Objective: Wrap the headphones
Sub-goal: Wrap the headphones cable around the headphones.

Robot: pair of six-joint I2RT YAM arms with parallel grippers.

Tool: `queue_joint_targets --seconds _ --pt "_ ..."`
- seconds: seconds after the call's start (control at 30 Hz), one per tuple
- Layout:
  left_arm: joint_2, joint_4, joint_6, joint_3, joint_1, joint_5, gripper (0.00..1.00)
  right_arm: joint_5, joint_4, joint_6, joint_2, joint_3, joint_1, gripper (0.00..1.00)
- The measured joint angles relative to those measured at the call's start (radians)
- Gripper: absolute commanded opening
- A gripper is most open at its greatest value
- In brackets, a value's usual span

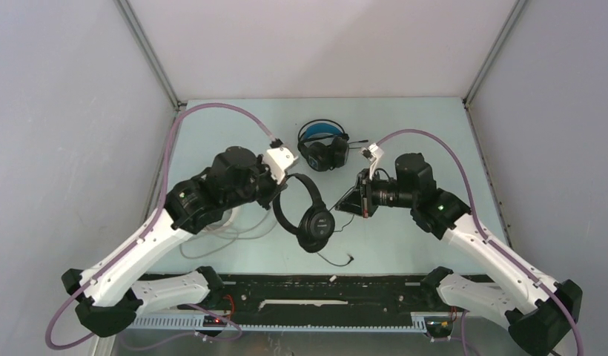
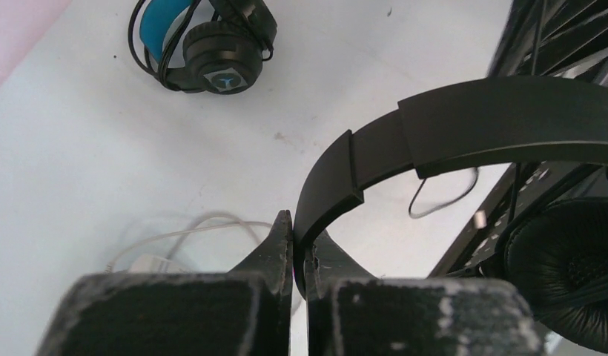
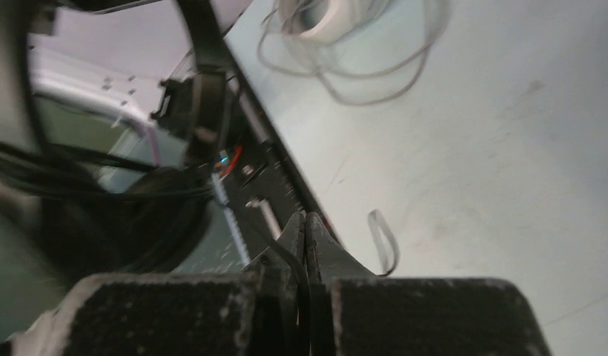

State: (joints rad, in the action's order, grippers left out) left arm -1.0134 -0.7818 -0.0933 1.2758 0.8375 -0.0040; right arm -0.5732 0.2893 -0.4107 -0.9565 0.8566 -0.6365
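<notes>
No legible text, pale emblem (image 2: 225,77) on blue-banded headphones (image 2: 212,55)

Bright, even light, soft shadows; right wrist view blurs the black headphones (image 3: 203,44) at left.

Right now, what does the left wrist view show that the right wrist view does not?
Only the left wrist view: the blue-banded headset lying on the table, and the left fingers shut on the black headband. Only the right wrist view: the right fingers pinching a thin black cable. Both: the white cable loose on the table and part of the black headset.
</notes>
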Motion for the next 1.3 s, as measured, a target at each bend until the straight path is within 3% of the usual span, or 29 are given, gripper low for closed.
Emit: queue_joint_targets --seconds 0.2,0.5,0.7,1.03,1.3 --pt "0.000 0.039 -0.151 -0.078 0.046 -0.055 0.00 -0.246 0.032 -0.092 -0.037 0.023 0.043 0.00" --pt "-0.038 0.125 -0.299 -0.100 0.069 -0.211 0.00 -0.426 0.022 -0.169 -0.045 0.023 0.054 0.00" --pt "-0.040 0.203 -0.352 -0.143 0.081 -0.274 0.00 -0.443 -0.064 -0.266 -0.048 0.023 0.054 0.00" --pt "-0.043 0.243 -0.340 -0.145 0.082 -0.401 0.00 -0.387 -0.366 -0.480 -0.123 0.024 -0.007 0.04" --pt "-0.079 0.210 -0.246 -0.142 0.082 -0.468 0.00 -0.281 -0.382 -0.493 -0.168 0.096 -0.085 0.11"
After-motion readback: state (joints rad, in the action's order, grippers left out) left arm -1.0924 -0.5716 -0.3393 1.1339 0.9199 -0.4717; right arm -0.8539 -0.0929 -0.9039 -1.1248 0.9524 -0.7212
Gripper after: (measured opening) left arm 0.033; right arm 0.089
